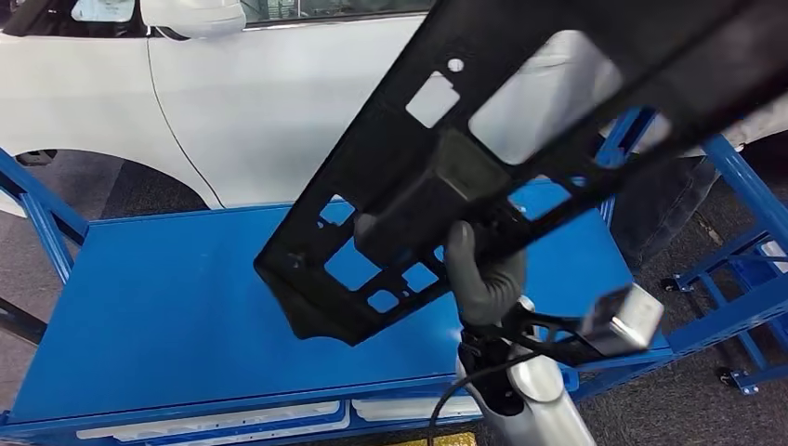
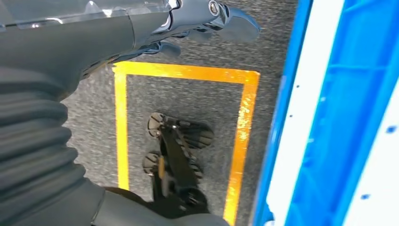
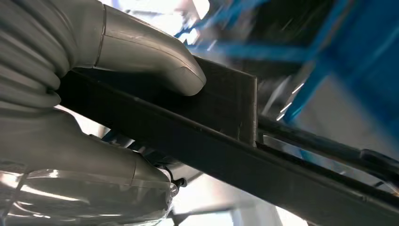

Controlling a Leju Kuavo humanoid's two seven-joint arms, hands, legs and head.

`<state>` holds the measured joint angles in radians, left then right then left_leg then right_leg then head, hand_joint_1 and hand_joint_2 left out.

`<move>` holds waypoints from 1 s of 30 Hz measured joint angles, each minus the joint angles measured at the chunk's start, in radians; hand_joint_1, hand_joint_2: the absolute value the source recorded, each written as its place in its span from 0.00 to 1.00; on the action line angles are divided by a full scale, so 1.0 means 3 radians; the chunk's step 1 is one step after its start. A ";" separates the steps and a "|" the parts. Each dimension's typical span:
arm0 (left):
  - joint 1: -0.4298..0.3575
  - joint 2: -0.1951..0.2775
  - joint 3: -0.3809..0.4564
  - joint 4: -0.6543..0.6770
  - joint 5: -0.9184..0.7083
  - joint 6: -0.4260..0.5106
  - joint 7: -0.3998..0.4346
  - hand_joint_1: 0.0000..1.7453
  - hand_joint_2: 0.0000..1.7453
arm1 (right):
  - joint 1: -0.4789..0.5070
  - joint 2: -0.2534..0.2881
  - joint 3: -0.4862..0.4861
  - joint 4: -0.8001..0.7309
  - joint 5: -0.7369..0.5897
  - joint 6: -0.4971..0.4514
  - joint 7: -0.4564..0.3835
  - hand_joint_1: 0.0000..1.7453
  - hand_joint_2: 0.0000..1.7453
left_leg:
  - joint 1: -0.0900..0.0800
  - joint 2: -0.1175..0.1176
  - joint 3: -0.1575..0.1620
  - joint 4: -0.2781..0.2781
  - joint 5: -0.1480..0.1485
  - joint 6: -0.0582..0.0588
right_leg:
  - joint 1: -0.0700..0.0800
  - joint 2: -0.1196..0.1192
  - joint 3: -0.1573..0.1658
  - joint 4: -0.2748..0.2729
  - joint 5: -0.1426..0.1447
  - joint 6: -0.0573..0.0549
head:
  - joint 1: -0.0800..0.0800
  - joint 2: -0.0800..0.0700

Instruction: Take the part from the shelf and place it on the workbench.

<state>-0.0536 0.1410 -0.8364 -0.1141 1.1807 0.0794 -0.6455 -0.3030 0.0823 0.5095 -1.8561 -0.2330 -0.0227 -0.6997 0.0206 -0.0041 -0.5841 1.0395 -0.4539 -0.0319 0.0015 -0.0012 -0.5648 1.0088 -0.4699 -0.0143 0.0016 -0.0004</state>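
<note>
The robot's right hand (image 1: 483, 279) is gripping a large black plastic part (image 1: 520, 139) and holding it tilted in the air above a blue workbench (image 1: 167, 307), as seen from the head camera. The part, a flat frame pierced with square and oblong cutouts, is rising from its low end just left of the fingers to its high end far up and to the right of them, clear of the bench top. A white car (image 1: 279, 102) is standing beyond the bench, behind the part, and a blue shelf frame (image 1: 743, 232) is standing off to the right of the hand.

The right wrist camera is giving the detail the head camera lacks: the grey thumb (image 3: 160, 61) is pressing on one face of the part (image 3: 226, 141) while the rest of the hand (image 3: 94, 160) is lying against the opposite side, so the dark bar is clamped between them. The background there is blurred.

The left wrist camera is showing the left hand (image 2: 211, 21) hanging over grey carpet, its dark fingers (image 2: 235, 23) spread open and holding nothing. Below the fingers, a yellow floor marking (image 2: 188, 73) is outlining a rectangle, and the blue edge of the bench (image 2: 339, 117) is running alongside.
</note>
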 joint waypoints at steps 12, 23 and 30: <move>-0.0015 -0.0015 0.0073 0.0000 0.0000 0.0171 0.0050 0.00 1.00 | 0.0172 -0.0211 0.0001 -0.0351 -0.0378 0.0685 0.0010 1.00 1.00 | -0.0001 0.0000 0.0018 -0.0085 0.0010 0.0143 | -0.0037 0.0001 -0.0353 0.0768 -0.0302 0.0118 | 0.0014 0.0000; -0.0008 -0.0079 0.0076 0.0000 0.0000 0.0341 0.0117 0.00 1.00 | 0.0115 -0.0351 0.0028 -0.0111 -0.0498 0.0947 0.0009 1.00 1.00 | -0.0004 -0.0005 -0.0230 0.0485 -0.0386 -0.0013 | -0.0026 -0.0018 -0.0109 -0.0018 0.0127 -0.0051 | -0.0004 0.0000; -0.0047 -0.0076 0.0055 0.0000 0.0000 0.0420 0.0263 0.00 1.00 | -0.0222 -0.0632 0.0264 -0.0004 -0.0989 0.0571 0.0062 1.00 1.00 | -0.0017 -0.0007 0.0280 -0.0017 -0.0285 0.0026 | -0.0004 -0.0023 -0.0301 0.0016 0.0291 -0.0002 | -0.0004 0.0000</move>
<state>-0.0676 0.1184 -0.8200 -0.1141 1.1807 0.2054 -0.5666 -0.3695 -0.1074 0.5889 -1.8573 -0.5296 0.1485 -0.6811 0.0156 -0.0063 -0.5001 1.0343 -0.5396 -0.0242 0.0003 -0.0080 -0.6550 1.0135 -0.3826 -0.0149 0.0003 -0.0004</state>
